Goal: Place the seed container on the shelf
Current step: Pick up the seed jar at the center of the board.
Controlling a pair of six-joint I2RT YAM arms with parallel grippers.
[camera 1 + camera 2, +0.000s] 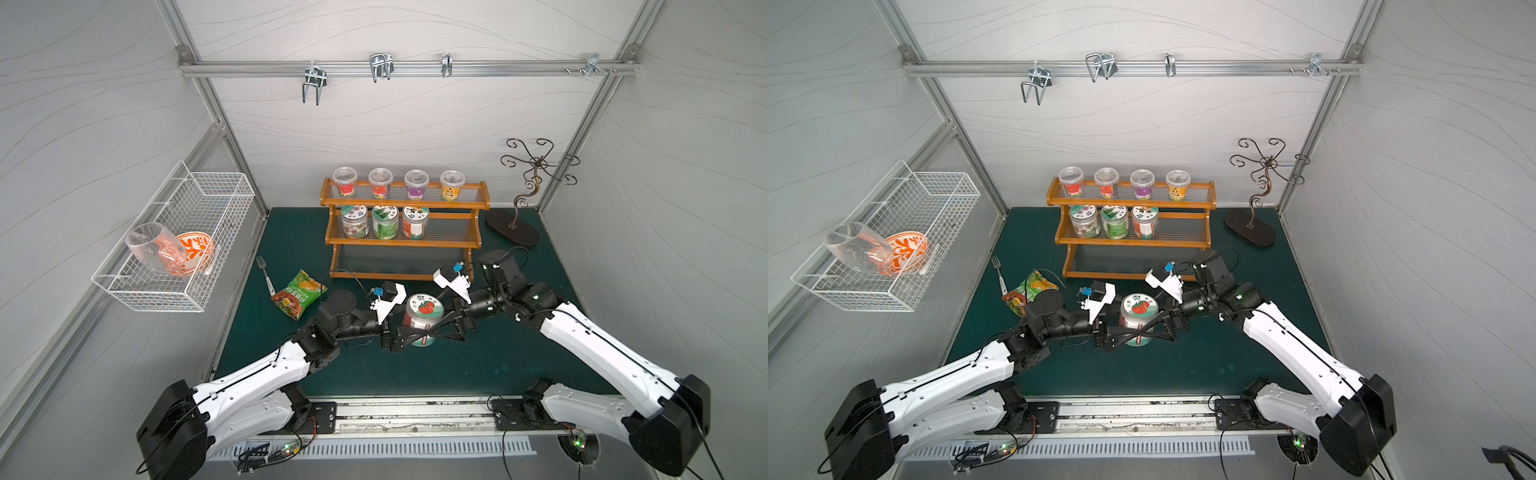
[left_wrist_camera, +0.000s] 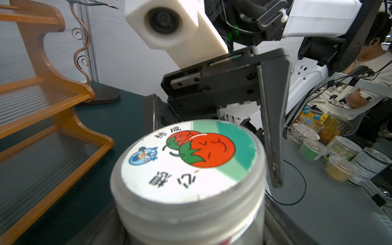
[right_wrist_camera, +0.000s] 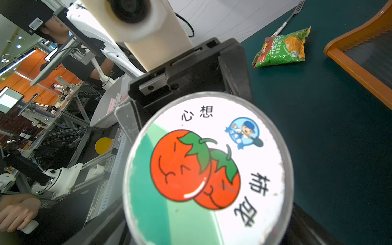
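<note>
On the shelf, four clear cups with lids stand on the top step. Three jars with picture lids stand on the middle step. I cannot tell what is inside them. The white wire basket on the side wall holds a clear glass and an orange and white bowl. The seed container has two red tomatoes on its lid. It is in front of the shelf, over the green mat, between the two arms. The left gripper squeezes its sides and holds it. The right gripper has its jaws wide apart, one on each side of the jar; I cannot tell if they touch it. The jar stands up, lid on top, its long way going up and down.
</note>
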